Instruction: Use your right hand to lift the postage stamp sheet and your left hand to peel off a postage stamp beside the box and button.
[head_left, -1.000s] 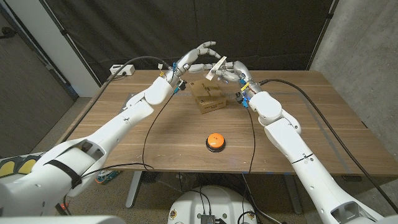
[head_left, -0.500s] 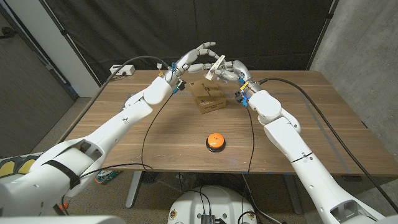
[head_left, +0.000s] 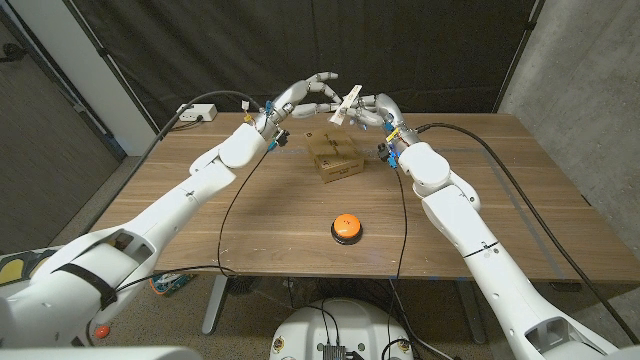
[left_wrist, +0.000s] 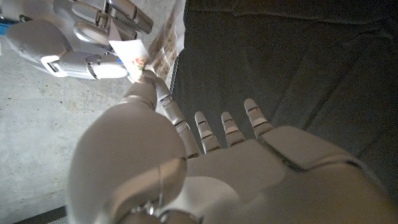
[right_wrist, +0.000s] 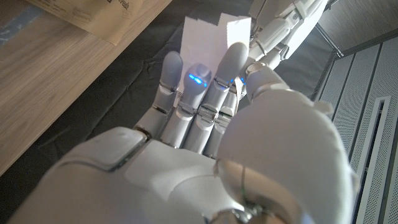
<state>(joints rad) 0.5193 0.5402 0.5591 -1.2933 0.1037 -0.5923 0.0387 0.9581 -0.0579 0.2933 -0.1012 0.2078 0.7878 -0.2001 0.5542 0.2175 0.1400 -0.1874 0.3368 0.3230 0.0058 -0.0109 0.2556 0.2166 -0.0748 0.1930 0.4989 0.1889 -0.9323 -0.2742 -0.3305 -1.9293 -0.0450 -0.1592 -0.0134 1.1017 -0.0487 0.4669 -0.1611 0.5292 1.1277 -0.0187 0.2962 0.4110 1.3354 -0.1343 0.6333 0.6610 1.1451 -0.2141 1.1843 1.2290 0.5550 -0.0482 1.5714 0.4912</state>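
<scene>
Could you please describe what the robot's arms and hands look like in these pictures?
Both arms are glossy white, rounded shells with dark seams at the joints. A black cable loops along the left arm, another along the right. The left robot hand and right robot hand are silver-grey with segmented fingers; a blue light glows on the right one.

Brown box (head_left: 335, 156), orange button (head_left: 346, 224), white sheet (right_wrist: 208, 38) with coloured stamps, white hands with grey finger joints.

Black curtain (head_left: 400, 45), concrete wall (head_left: 580, 60)
</scene>
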